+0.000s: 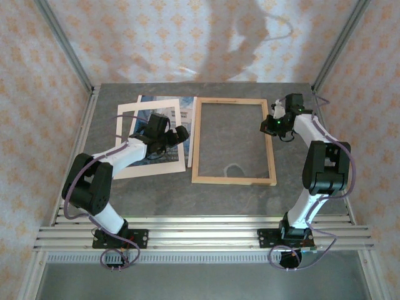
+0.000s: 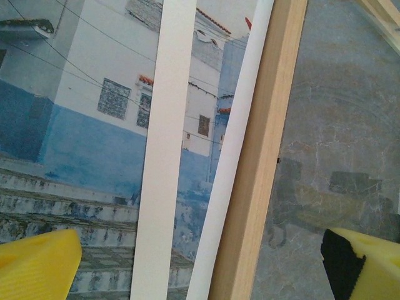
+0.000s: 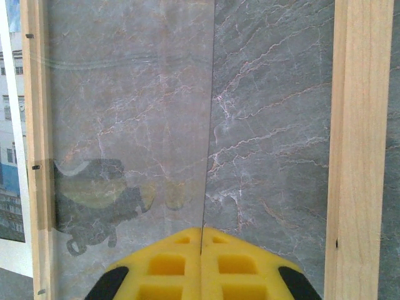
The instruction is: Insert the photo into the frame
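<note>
The photo [image 1: 141,122] lies flat at the table's left, a white building and blue tones showing [image 2: 87,125]. A cream mat [image 1: 150,169] rests askew on top of it, one bar [image 2: 162,156] crossing the print. The photo's white edge touches the left rail of the light wooden frame [image 1: 232,180], which lies flat at mid-table [image 2: 262,169]. My left gripper [image 1: 176,132] hovers open over the photo's right part, left of the frame's left rail [image 2: 200,269]. My right gripper [image 1: 272,125] sits at the frame's right rail [image 3: 353,156], shut [image 3: 201,250] on the thin edge of a clear pane [image 3: 125,125].
The grey marbled tabletop [image 1: 156,200] shows inside and around the frame. Patterned walls and metal posts [image 1: 69,50] close in the table on three sides. The pane reflects a gripper's dark and yellow shape [image 3: 100,200].
</note>
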`<state>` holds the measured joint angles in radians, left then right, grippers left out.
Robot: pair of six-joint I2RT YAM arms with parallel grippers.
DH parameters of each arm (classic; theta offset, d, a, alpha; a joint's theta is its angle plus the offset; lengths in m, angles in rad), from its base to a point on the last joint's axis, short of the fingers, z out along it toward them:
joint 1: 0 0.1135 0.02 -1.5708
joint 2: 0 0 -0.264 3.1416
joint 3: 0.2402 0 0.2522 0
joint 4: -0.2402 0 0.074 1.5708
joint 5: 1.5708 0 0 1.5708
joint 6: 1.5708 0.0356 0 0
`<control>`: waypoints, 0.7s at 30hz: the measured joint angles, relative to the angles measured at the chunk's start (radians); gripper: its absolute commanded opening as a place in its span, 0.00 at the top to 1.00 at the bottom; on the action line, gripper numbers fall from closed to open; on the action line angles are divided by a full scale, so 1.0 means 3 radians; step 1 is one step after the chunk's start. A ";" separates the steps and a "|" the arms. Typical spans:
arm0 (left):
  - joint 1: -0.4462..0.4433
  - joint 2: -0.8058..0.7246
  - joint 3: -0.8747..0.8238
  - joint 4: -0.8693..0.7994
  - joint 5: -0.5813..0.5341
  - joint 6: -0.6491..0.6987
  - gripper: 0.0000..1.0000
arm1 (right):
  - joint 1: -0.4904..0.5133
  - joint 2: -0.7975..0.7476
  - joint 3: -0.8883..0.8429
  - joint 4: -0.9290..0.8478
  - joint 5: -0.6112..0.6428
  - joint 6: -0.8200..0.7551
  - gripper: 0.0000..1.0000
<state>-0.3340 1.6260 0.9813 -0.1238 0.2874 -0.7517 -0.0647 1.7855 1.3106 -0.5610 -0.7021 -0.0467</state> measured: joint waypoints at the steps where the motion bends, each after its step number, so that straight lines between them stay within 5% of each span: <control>1: 0.0000 0.0000 0.0000 0.0000 0.0000 0.0000 0.00 | 0.0000 0.0000 0.0000 0.0001 0.0000 0.0000 1.00; 21: 0.0000 0.0000 0.0000 0.0000 0.0000 0.0000 0.00 | 0.0000 -0.0003 -0.0001 0.0000 0.0079 0.0001 1.00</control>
<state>-0.3340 1.6260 0.9813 -0.1238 0.2874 -0.7517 -0.0647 1.7847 1.3102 -0.5610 -0.6785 -0.0463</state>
